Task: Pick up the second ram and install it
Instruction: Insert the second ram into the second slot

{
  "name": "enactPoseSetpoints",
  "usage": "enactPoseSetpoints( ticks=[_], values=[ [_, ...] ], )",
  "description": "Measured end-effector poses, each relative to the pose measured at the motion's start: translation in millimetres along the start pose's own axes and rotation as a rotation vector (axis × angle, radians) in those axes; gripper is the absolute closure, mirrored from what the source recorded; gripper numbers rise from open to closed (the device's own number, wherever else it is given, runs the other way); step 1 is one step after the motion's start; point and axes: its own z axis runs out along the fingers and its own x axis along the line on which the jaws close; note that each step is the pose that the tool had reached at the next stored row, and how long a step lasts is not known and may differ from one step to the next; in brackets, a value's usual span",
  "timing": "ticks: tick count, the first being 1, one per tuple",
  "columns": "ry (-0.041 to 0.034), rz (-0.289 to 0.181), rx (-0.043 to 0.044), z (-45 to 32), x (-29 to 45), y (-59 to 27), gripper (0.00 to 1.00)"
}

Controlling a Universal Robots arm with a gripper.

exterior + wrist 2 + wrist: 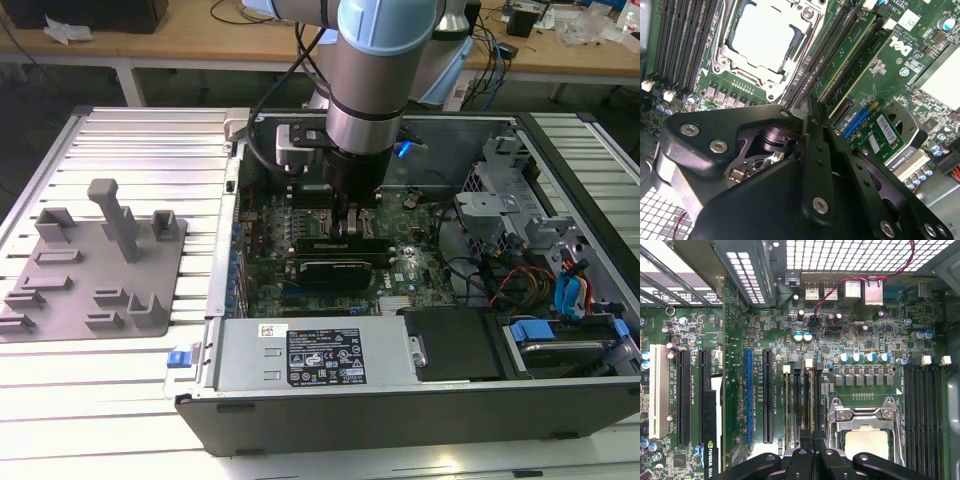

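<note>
Green second ram [852,52] sits seated in its slot just ahead of your gripper [810,120], whose fingers are pressed together.

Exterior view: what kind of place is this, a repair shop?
Probably a robotics lab or test bench: an open computer case lies on a slatted metal table, a robot arm reaches in, and cluttered workbenches stand behind.
</note>
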Motion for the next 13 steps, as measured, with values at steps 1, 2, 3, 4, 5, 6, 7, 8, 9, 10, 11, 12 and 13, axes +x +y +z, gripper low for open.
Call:
enactPoseSetpoints(
  ticks=[1,2,3,4,5,6,7,8,9,10,11,12,13],
  values=[
    [0.0000,0.000,0.0001,0.0,0.0,-0.1,0.91],
    [0.0000,0.000,0.0001,0.0,0.0,-0.1,0.91],
    [0.0000,0.000,0.0001,0.0,0.0,-0.1,0.91],
    [0.0000,0.000,0.0001,0.0,0.0,-0.1,0.91],
    [-0.0001,0.000,0.0001,0.1,0.0,-0.1,0.91],
    [-0.0002,0.000,0.0003,0.7,0.0,-0.2,0.91],
    [0.0000,0.000,0.0001,0.9,0.0,-0.2,0.91],
    [0.0002,0.000,0.0000,0.9,0.0,-0.2,0.91],
    [0.0001,0.000,0.0001,1.0,0.1,-0.2,0.91],
    [0.0000,0.000,0.0001,0.9,0.0,-0.2,0.91],
    [-0.0004,0.000,0.0003,0.3,-0.1,-0.2,0.91],
    [-0.0002,0.000,0.0002,0.1,-0.1,-0.2,0.91],
    [-0.0001,0.000,0.0001,0.0,0.0,-0.1,0.91]
  ],
)
